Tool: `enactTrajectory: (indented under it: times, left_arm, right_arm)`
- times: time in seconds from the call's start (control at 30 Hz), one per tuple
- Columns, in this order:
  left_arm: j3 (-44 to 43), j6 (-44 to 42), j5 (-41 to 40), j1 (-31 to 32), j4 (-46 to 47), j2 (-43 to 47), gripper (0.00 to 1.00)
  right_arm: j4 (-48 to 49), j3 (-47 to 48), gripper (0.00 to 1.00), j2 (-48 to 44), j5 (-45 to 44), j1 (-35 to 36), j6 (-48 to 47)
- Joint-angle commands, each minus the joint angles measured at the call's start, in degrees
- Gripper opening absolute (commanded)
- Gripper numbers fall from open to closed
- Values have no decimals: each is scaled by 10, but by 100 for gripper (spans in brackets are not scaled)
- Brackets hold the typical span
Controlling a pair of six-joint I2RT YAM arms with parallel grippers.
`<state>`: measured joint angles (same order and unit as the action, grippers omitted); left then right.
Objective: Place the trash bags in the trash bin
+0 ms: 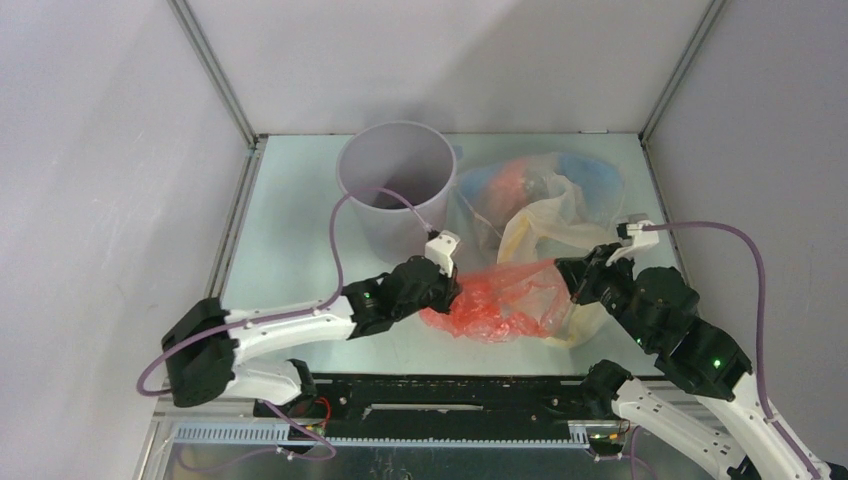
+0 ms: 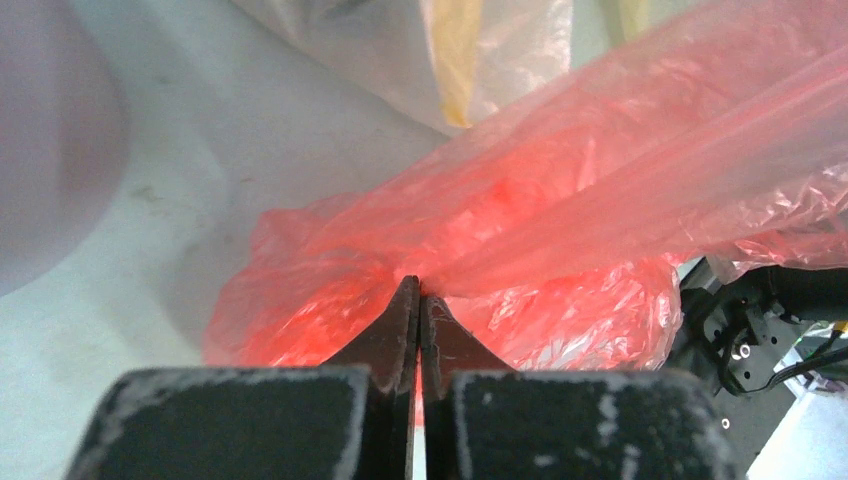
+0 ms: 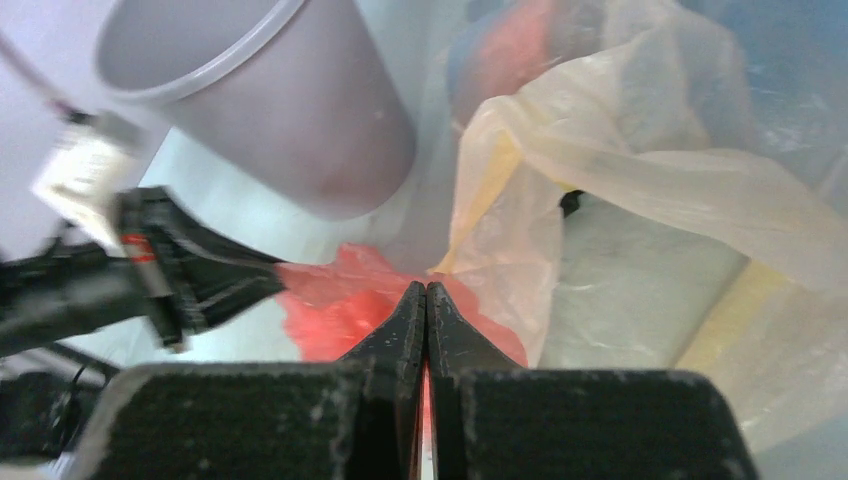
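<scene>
We count one round light-grey plastic bin [image 1: 380, 235] and three crinkly plastic bags, all on the worktop [image 1: 290, 240] beside it: red-pink bag [image 1: 500, 300], pale yellow bag [image 1: 545, 225], light blue bag [image 1: 590, 170]. Left gripper [image 1: 455, 285] and right gripper [image 1: 572, 285] each pinch the red-pink bag.

1. A pale, green-tinted table [image 1: 290, 250] lies beneath the left gripper [image 1: 452, 287] and the right gripper [image 1: 573, 283].
2. Plain grey walls [image 1: 450, 60] stand beyond and to either side of both grippers.
3. One metal corner post [image 1: 217, 75] rises beyond and left of the left gripper, and a second post [image 1: 679, 70] rises beyond and right of the right gripper.
4. A black rail [image 1: 450, 395] runs along the table's near edge, nearer than both grippers.
</scene>
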<state>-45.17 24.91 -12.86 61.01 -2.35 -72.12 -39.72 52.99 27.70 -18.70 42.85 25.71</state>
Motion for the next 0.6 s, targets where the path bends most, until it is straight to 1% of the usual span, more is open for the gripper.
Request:
enactTrajectory:
  times: [0.0,0.13,0.2,0.23,0.3,0.33,0.37,0.4,0.47,0.57]
  left_arm:
    - [-104,-24,-23,-48,-181,85,0]
    - [-213,-40,0,-72,-311,114,0]
    - [-244,-42,31,-80,-332,118,0]
    - [-255,-41,65,-84,-338,117,0]
    - [-271,-33,105,-89,-347,106,0]
    - [-276,-27,122,-89,-349,98,0]
    - [-277,-19,136,-90,-349,92,1]
    - [-278,-12,145,-90,-347,87,1]
    - [-275,0,155,-91,-336,77,1]
    - [-276,9,178,-91,-322,60,1]
  right_arm:
    - [19,17,0,-3,-97,-14,7]
    - [63,17,0,13,-56,-22,-18]
    - [75,18,1,26,-27,-24,-30]
    - [78,17,6,31,-13,-24,-39]
    - [74,17,11,40,12,-25,-49]
    - [69,17,20,43,24,-25,-56]
    - [63,17,40,44,36,-25,-64]
    - [59,17,47,45,51,-24,-71]
    - [56,18,52,47,72,-24,-91]
    - [64,17,54,41,129,-18,-110]
